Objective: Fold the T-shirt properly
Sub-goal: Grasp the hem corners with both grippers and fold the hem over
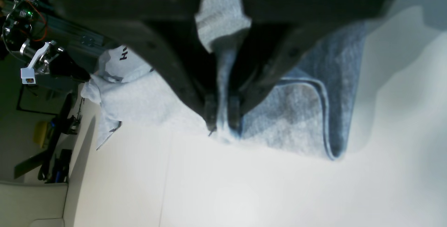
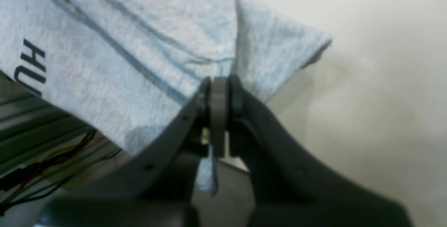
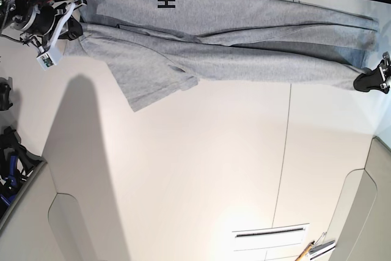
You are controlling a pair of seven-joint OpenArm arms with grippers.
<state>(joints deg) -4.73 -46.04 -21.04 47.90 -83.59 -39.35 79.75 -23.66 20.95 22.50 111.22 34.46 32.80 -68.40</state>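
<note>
The T-shirt (image 3: 232, 47) is heather-grey cotton, stretched out long across the far side of the white worktop (image 3: 201, 169) between the two end effectors. Long creases run along its length. Dark block letters, "HU" readable, show on the cloth near the right end effector (image 3: 72, 27), and one short sleeve (image 3: 149, 80) hangs down toward the near side, clear of the worktop.

The left end effector (image 1: 223, 120) has its jaws drawn almost together, with a thin fold of grey fabric pinched between the fingertips (image 1: 210, 110). Just beside it, a hemmed edge (image 1: 324, 115) of the shirt curves round a corner and hangs above the worktop.

The right end effector (image 2: 219, 96) is likewise squeezed tight on a bunched fold of the shirt, the cloth fanning out above the fingertips (image 2: 236, 94); a small tail of fabric hangs below the pinch. The lettering (image 2: 31, 66) lies off to one side of this grip.
</note>
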